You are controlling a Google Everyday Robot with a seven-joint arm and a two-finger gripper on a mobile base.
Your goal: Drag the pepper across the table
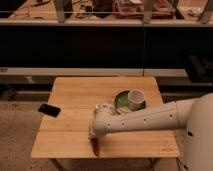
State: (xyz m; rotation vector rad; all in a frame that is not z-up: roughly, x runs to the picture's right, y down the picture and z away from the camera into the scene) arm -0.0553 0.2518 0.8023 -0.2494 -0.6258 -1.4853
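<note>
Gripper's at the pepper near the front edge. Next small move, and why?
Probably slide the gripper toward the view's right, parallel to the front edge of the table. The pepper is held in its fingers, close to that edge, so pulling nearer could tip it off; bare planks lie that way.

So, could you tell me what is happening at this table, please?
The robot's arm reaches over the light wooden table. Its gripper is down at the small dark red pepper, close to the table's front edge and left of centre. It appears to be dragging the pepper across the planks. A black phone lies at the left edge, and a white cup sits in a green bowl behind the arm.
</note>
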